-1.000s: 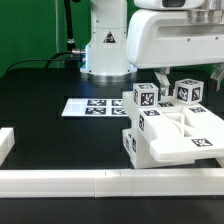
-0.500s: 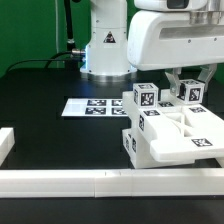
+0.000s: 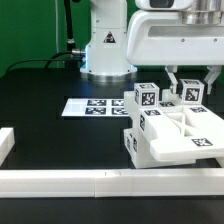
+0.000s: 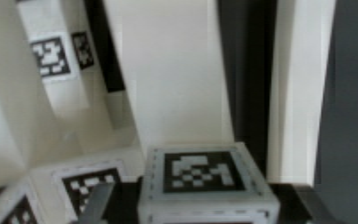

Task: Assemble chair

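The partly joined chair, white blocky parts with black-and-white tags, stands at the exterior view's right. An upright tagged leg rises at its far left. To its right stands a second upright leg, and my gripper comes down from above, shut on this leg's top. In the wrist view the leg's tagged end sits between my two dark fingers, which press on both its sides. Other white tagged chair parts lie beyond.
The marker board lies flat on the black table left of the chair. A long low white border rail runs along the front, with a white block at the far left. The robot base stands behind.
The jaws have gone from wide open to shut on the leg's top. The gripper and the leg it holds have turned; the other chair parts stay where they were.
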### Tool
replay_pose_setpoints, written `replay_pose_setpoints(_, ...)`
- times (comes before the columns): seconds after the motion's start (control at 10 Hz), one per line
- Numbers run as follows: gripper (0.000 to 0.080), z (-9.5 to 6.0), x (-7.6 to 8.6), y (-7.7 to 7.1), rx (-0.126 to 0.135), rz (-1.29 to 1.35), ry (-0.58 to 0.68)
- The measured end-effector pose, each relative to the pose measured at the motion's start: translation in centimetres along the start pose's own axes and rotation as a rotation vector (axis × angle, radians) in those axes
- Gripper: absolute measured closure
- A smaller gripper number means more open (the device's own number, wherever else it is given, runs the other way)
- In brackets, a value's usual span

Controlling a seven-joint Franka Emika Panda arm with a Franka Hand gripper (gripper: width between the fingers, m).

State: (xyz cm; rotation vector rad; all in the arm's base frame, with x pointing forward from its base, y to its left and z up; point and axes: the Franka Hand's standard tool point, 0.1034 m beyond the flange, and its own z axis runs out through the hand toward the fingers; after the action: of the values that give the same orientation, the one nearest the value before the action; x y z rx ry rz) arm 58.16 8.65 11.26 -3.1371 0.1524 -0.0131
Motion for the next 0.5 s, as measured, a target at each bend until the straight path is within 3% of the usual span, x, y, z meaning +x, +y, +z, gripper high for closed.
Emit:
replay_pose_setpoints(0.4,0.0515,0.1,0.05,-0.08,0.045,0.438,-0.003)
replay_pose_setpoints(0.5,0.0515,0.11,0.0,-0.18,0.044,0.534,-0.009)
